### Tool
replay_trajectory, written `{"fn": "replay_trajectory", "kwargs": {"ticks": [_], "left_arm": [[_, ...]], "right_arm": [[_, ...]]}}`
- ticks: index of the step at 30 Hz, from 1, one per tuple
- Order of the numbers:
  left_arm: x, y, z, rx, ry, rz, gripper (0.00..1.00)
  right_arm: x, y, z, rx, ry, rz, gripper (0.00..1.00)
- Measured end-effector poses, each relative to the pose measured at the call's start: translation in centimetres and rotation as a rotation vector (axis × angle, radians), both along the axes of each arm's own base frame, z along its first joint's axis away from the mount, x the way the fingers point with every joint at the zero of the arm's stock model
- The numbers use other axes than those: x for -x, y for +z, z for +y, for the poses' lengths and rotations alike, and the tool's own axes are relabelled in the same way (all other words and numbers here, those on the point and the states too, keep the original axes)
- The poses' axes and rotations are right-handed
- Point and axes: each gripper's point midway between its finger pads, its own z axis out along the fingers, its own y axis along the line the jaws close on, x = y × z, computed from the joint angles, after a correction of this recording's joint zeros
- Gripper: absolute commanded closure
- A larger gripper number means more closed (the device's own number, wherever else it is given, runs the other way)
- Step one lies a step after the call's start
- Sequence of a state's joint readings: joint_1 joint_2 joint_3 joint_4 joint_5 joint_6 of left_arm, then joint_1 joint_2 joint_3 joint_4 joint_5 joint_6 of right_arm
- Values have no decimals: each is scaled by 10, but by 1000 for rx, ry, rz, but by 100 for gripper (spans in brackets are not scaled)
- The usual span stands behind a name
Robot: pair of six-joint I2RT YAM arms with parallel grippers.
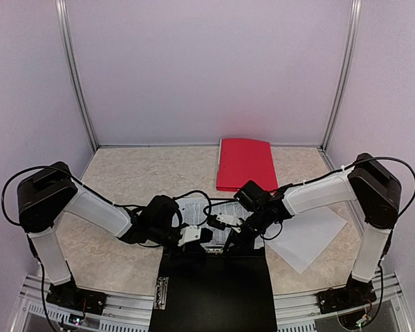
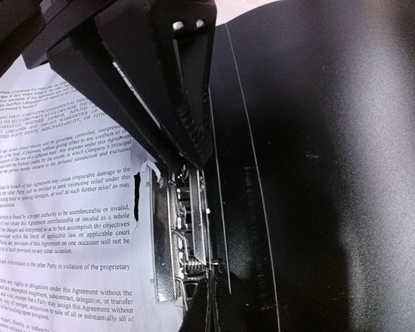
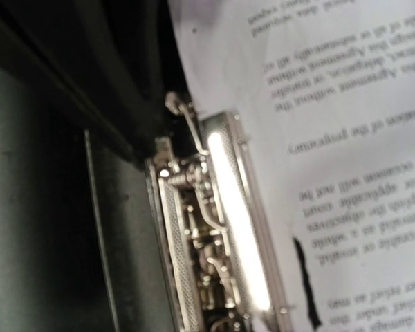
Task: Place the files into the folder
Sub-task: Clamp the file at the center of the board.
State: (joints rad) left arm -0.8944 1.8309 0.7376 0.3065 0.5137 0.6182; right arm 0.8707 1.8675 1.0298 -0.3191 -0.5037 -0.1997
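Top external alone: blank sheet

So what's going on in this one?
Both arms are bent in over the open black folder at the near edge. The left hand, shut, and the right hand sit at its metal clip, where a printed sheet lies against it. A blank sheet lies off to the right; a red folder rests at the back.
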Motion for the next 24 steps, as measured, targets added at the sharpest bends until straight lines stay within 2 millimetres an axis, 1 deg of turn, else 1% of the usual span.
{"fn": "replay_trajectory", "kwargs": {"ticks": [7,17,24], "left_arm": [[-4,0,0,-5,15,-15,100],[-6,0,1,-5,21,-18,100],[-14,0,7,10,49,-18,100]], "right_arm": [[0,1,0,8,-14,-49,100],[1,2,0,38,-11,-76,100],[-1,2,4,58,4,-118,100]]}}
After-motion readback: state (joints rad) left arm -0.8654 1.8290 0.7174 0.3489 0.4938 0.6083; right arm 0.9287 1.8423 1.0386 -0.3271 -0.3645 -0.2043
